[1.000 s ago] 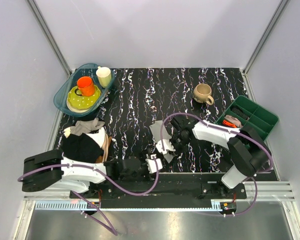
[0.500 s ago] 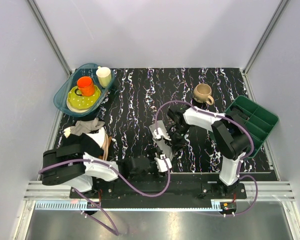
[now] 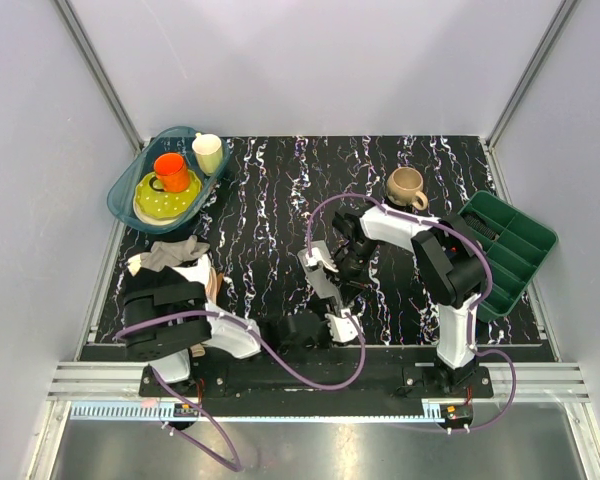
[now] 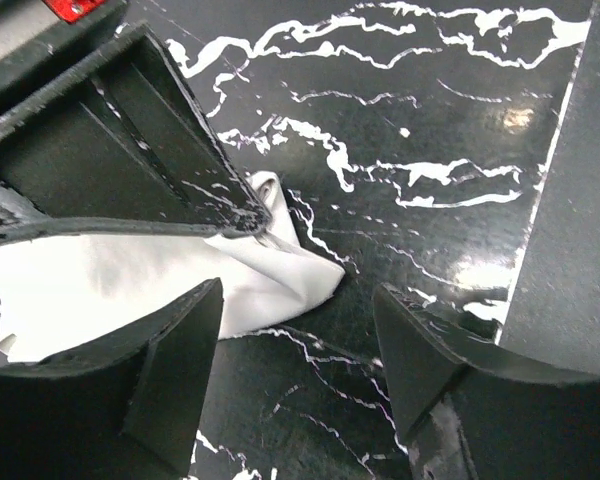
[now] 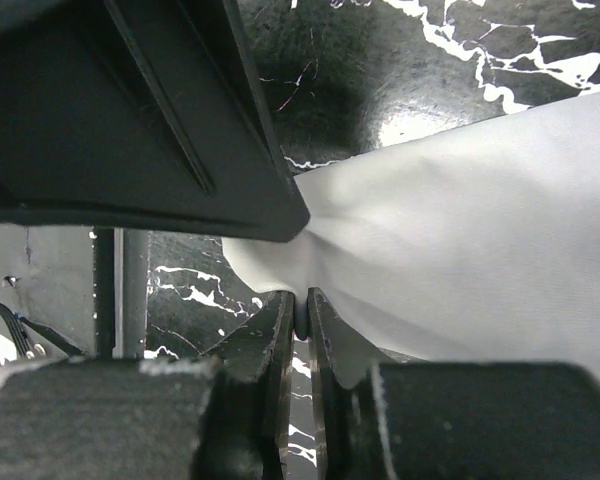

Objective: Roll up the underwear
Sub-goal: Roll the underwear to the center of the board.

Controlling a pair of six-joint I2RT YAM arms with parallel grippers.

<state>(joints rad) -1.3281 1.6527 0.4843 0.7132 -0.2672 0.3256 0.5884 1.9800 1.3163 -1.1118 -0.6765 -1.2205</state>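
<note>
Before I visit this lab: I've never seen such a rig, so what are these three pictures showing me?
Two robot arms are bolted at the near edge of a dark marbled table. One picture looks down from above. The other two come from a camera on each wrist, so each shows its own fingers close up. On the table lie light grey underwear, a mug, a blue tub of dishes, a green tray and a clothes pile. The right fingers are pinched shut on the underwear's edge. The left fingers stand open with a corner of it between them, gripping nothing.
</note>
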